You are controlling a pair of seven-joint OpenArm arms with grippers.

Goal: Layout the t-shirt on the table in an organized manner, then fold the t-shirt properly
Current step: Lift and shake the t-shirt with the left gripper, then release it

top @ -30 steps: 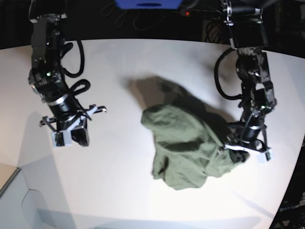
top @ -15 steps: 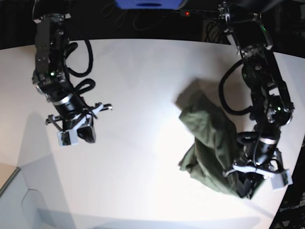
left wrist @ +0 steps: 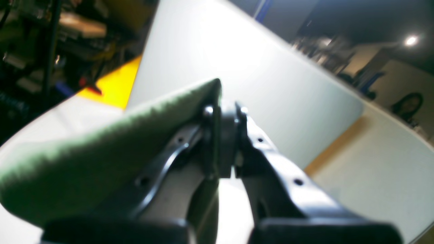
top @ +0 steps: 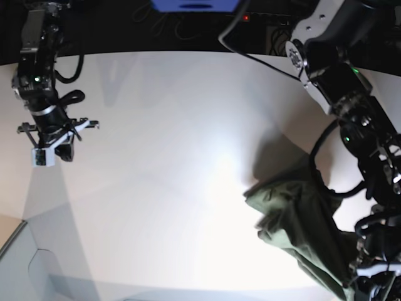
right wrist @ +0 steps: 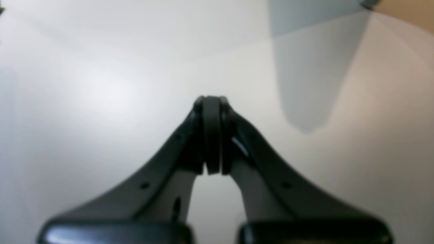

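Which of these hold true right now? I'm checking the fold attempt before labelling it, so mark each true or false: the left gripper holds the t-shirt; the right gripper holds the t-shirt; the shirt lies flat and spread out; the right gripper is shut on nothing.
1. The left gripper holds the t-shirt: true.
2. The right gripper holds the t-shirt: false; it hangs over the bare table, far from the shirt.
3. The shirt lies flat and spread out: false; it is bunched and partly lifted.
4. The right gripper is shut on nothing: true.
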